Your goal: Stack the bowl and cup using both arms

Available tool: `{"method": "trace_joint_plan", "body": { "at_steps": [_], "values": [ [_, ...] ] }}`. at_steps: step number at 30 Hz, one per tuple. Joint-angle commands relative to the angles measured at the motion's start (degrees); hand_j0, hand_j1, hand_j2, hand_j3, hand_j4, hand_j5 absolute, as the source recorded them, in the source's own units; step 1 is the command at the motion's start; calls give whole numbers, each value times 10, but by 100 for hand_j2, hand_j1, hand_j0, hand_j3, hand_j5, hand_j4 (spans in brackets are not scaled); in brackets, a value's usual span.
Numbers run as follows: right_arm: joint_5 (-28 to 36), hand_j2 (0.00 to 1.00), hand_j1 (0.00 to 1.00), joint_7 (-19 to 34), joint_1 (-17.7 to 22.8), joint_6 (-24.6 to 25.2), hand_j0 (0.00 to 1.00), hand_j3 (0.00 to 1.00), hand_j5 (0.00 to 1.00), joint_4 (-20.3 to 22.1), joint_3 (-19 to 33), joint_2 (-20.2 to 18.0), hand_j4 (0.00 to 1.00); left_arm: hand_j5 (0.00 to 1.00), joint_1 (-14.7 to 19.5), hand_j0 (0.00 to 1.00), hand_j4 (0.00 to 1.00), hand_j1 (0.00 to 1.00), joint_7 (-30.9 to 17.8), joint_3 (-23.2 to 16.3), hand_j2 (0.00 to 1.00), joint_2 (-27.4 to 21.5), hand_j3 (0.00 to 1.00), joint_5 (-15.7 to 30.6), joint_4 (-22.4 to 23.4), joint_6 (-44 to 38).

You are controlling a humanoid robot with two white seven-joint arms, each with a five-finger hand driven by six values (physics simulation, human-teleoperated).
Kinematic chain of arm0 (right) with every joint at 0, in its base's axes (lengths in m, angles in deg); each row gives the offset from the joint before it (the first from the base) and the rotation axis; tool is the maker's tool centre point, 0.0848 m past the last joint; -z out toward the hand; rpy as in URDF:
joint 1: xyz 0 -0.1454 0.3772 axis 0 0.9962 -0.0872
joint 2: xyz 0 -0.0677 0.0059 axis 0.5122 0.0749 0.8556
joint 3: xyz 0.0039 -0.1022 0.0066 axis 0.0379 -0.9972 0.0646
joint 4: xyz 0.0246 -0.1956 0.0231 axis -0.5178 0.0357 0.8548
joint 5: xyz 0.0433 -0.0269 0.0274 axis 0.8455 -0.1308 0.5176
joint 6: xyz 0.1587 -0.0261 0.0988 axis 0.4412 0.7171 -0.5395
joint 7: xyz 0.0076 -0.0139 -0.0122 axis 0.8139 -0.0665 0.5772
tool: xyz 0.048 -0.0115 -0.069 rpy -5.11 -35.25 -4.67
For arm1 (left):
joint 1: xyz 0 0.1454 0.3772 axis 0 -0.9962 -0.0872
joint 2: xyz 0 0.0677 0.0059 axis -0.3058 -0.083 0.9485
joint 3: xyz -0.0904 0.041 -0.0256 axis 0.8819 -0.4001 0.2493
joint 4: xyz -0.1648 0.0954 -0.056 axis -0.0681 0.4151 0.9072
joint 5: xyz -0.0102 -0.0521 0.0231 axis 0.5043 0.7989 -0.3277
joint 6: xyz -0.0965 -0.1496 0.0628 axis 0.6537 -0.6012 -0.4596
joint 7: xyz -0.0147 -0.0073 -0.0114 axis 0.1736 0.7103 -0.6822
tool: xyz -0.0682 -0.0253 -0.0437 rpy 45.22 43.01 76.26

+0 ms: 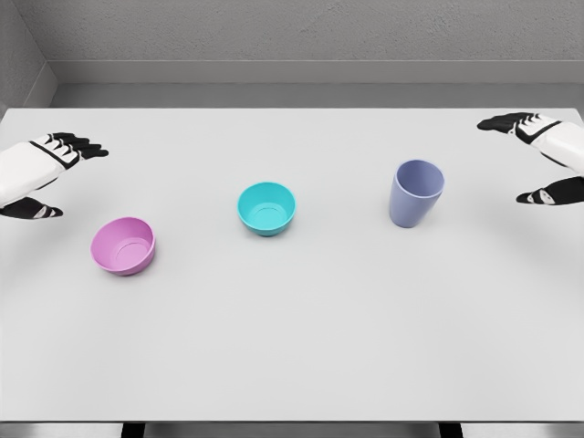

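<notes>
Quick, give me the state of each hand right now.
Left hand: open, holding nothing, at the table's left edge near the pink bowl.
Right hand: open, holding nothing, right of the cup.

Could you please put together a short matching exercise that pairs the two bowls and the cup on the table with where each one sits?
Things:
1. pink bowl
2. teal bowl
3. purple cup

Places:
A. middle of the three
B. nearest the right hand
C. nearest the left hand

Pairs: 1-C, 2-A, 3-B
</notes>
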Motion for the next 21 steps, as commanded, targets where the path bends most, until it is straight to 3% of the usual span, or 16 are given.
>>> {"method": "trace_joint_plan", "body": {
  "at_steps": [1, 7, 9, 14, 21],
  "values": [
    [3, 100, 100, 1, -1, 1, 100, 100, 100, 2, -1, -1, 100, 100, 0, 100, 100, 100, 0, 0, 100, -1, 100, 4, 0, 0],
    [2, 100, 100, 1, -1, 1, 100, 100, 100, 23, 6, -3, 100, 100, 0, 100, 100, 100, -1, -13, 100, 7, 100, 3, -5, 0],
    [2, 100, 100, 2, -2, 1, 100, 100, 100, 24, 8, -6, 100, 100, 1, 100, 100, 100, -45, -33, 100, 6, 100, 5, -24, 0],
    [3, 100, 100, 1, 5, 1, 100, 100, 100, 26, 29, -9, 100, 100, 1, 100, 100, 100, -95, -33, 100, 1, 100, 6, -28, 0],
    [3, 100, 100, 1, 4, 1, 100, 100, 100, 23, 30, -3, 100, 100, 1, 100, 100, 100, -125, -35, 100, 0, 100, 8, -28, 0]
  ]
}}
